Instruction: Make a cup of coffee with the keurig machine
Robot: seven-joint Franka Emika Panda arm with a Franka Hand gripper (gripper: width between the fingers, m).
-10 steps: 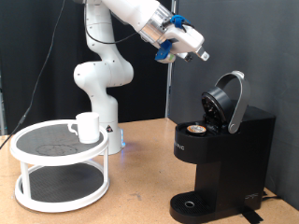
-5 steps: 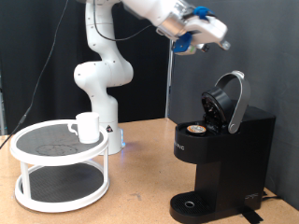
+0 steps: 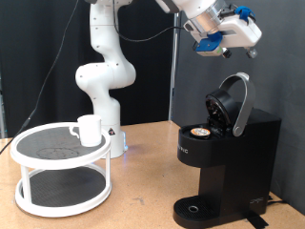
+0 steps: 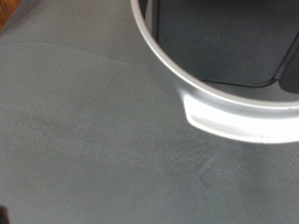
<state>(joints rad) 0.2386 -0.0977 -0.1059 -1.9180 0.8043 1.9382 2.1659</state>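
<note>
The black keurig machine (image 3: 227,157) stands at the exterior view's right with its rounded lid (image 3: 234,103) tipped up. A small pod (image 3: 200,132) sits in the open chamber. My gripper (image 3: 246,48) hangs in the air above the raised lid, apart from it, with nothing seen between its fingers. The white cup (image 3: 89,130) stands on the top tier of a round stand at the exterior view's left, far from the gripper. The wrist view shows only a curved silver rim (image 4: 196,98) of the keurig machine around a dark panel; no fingers appear there.
The white two-tier round stand (image 3: 59,186) takes up the left of the wooden table (image 3: 143,205). The arm's white base (image 3: 103,86) rises behind it. A black curtain hangs at the back.
The arm has swung towards the exterior view's right, carrying the gripper from above the left part of the keurig machine to above its raised lid. Cup, stand and machine have not moved.
</note>
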